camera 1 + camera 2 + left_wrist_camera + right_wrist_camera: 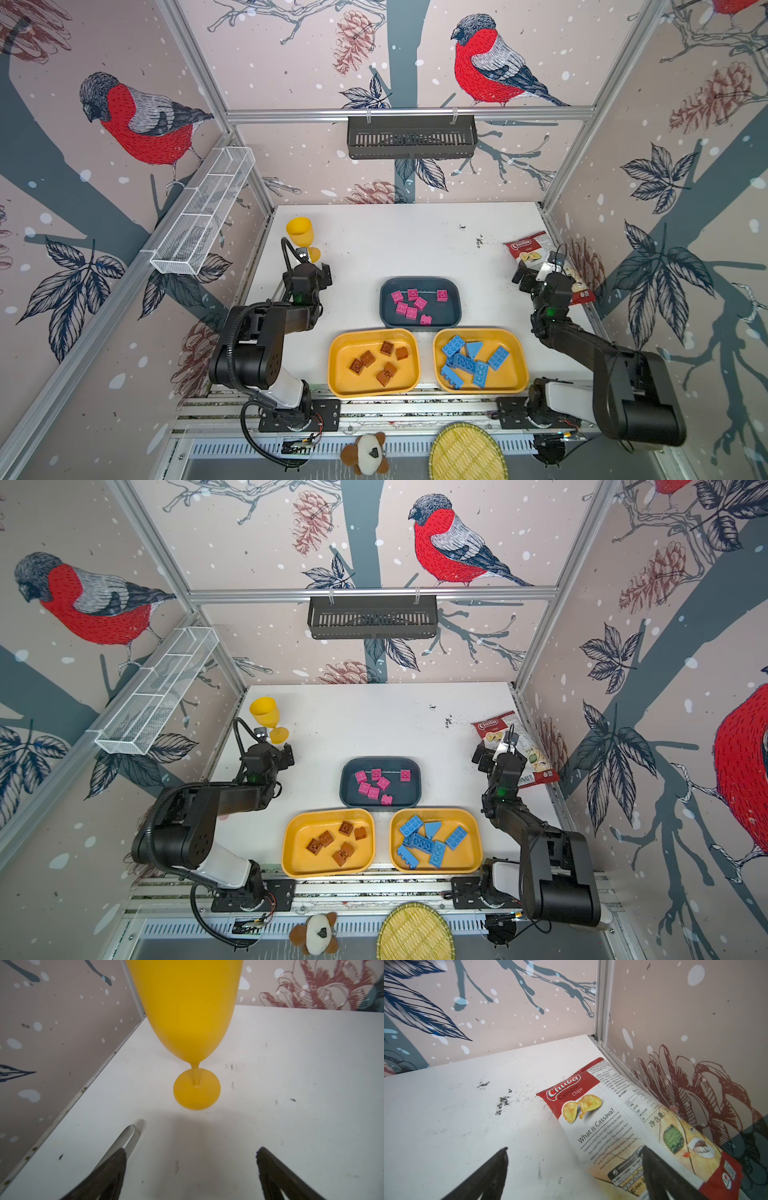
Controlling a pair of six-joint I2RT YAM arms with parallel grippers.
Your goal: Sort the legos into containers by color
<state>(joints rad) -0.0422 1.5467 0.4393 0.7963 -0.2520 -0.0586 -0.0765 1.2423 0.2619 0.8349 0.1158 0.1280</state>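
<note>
In the dark teal tray [448, 316] lie the pink legos [409, 305]. On its near side, the left yellow tray [333, 365] holds brown legos [380, 361] and the right yellow tray [510, 375] holds blue legos [469, 363]. Left of the teal tray the left gripper [191, 1147], by a goblet [187, 1012], gapes empty, as does the right gripper [575, 1147] on its right, by a chip bag [591, 1115].
</note>
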